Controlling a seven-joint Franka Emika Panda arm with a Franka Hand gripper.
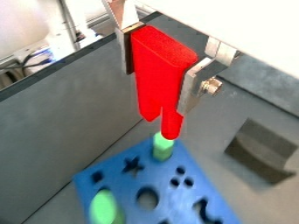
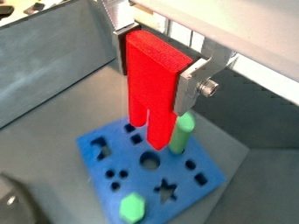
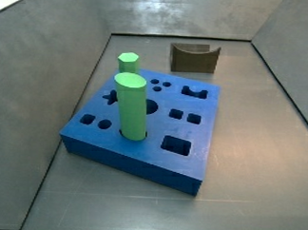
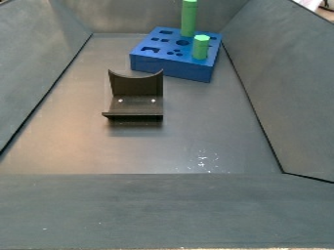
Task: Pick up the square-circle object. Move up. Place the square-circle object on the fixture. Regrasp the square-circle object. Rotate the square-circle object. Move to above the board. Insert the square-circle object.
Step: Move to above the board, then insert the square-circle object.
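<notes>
In both wrist views my gripper point(image 1: 160, 63) point(image 2: 156, 68) is shut on the square-circle object point(image 1: 158, 74) point(image 2: 149, 83), a bright red peg hanging upright with its two-pronged end pointing down. The silver fingers point(image 1: 195, 85) point(image 2: 194, 87) clamp its blocky upper part on either side. It hangs high above the blue board point(image 1: 163, 192) point(image 2: 146, 166), with the prongs over the board's middle part. The fixture point(image 1: 263, 149) point(image 3: 193, 57) point(image 4: 135, 95) stands empty on the floor. Neither side view shows the gripper or the peg.
The board point(image 3: 150, 126) point(image 4: 177, 56) carries a tall green cylinder point(image 3: 130, 107) point(image 4: 189, 16) and a shorter green peg point(image 3: 126, 63) point(image 4: 201, 45), among several open cut-outs. Grey sloped walls point(image 3: 69, 66) enclose the floor.
</notes>
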